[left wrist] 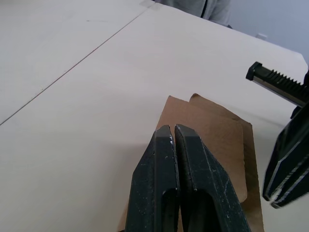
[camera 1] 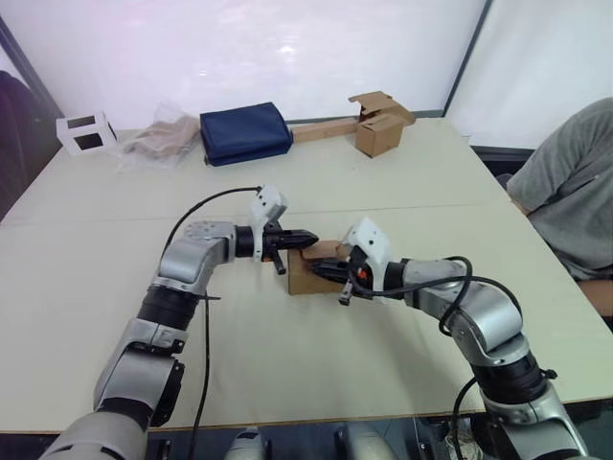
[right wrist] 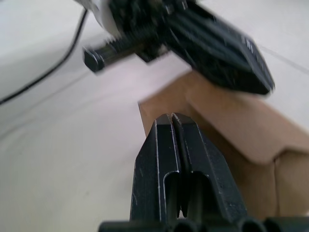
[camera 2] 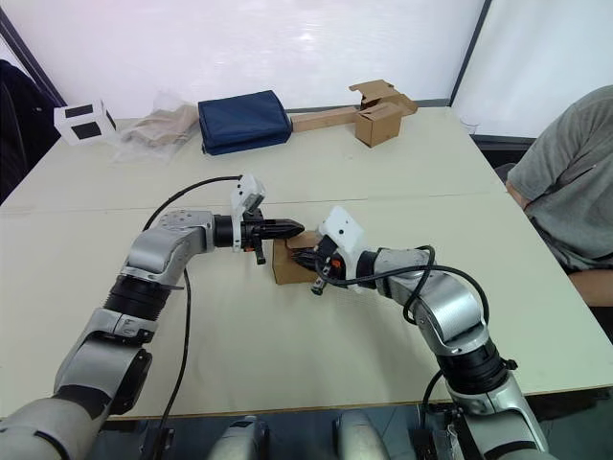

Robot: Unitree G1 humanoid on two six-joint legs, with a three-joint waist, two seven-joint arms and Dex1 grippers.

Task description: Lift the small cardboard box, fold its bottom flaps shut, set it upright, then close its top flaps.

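Observation:
The small cardboard box stands on the table between my two grippers. Its top flaps lie folded down over the opening, one overlapping another. My left gripper is shut with nothing between its fingers, its tips just over the box's top edge on my left side. My right gripper is also shut and empty, pointing at the box's near upper side from the right. In the right wrist view the left gripper hovers over the box. The bottom flaps are hidden.
At the table's far side stand another brown box with a long strip, a navy blue bag, a crumpled plastic bag and a small white box. A person in grey sits at the right edge.

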